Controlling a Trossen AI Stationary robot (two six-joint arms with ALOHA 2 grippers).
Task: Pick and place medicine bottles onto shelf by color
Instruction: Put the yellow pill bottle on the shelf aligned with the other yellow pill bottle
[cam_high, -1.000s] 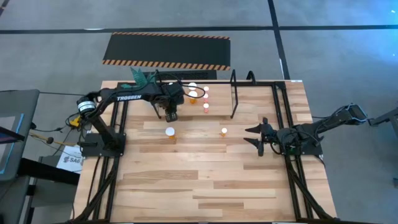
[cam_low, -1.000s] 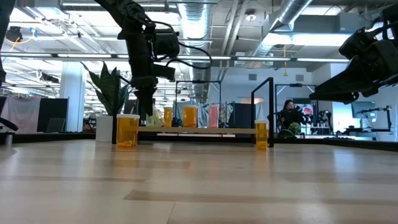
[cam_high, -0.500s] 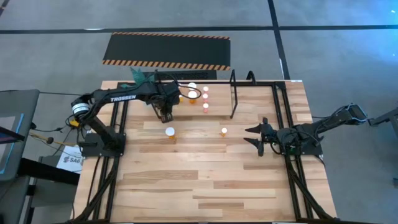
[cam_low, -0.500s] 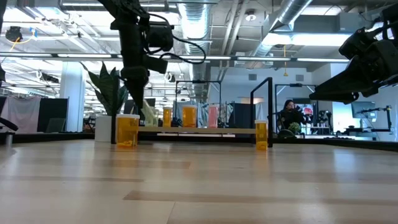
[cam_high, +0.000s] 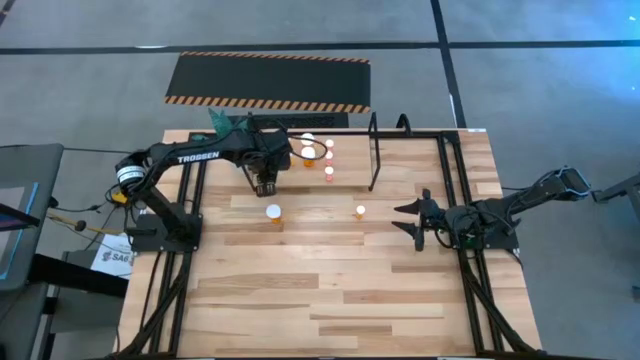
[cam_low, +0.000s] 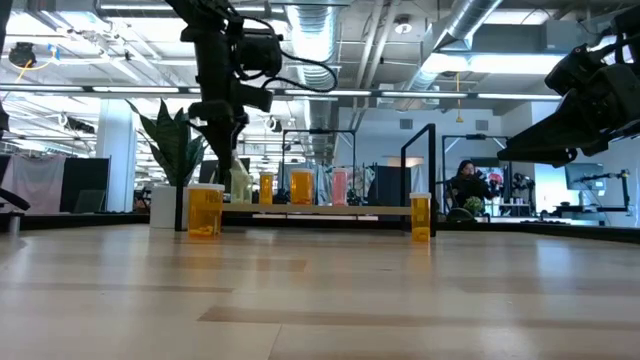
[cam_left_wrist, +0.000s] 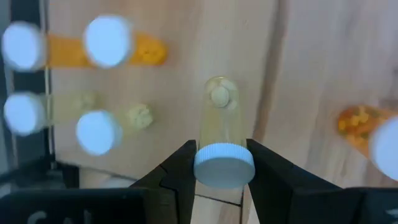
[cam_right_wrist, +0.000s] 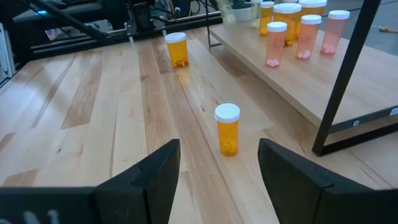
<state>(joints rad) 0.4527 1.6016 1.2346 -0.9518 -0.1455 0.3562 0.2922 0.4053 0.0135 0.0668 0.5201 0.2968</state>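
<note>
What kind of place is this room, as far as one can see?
Probably a robotics lab or open workshop: bare ceiling ducts, a hazard-striped floor mat, and a person seated at a far workstation.

Two bottles (cam_high: 273, 212) stand on the table (cam_high: 330, 290) before the shelf (cam_high: 345, 165).

- The high view looks straight down from well above, taking in the whole table (cam_high: 300, 290), both arms and the floor around.
- The low view sits at table-top height, facing level across the table (cam_low: 320, 300) to the shelf (cam_low: 320, 210) and the room behind.
- The left wrist view looks down, close over the shelf (cam_left_wrist: 186, 74).
- The right wrist view faces along the table (cam_right_wrist: 93, 93) toward the shelf (cam_right_wrist: 292, 81), nearer than the low view; both share it.
</note>
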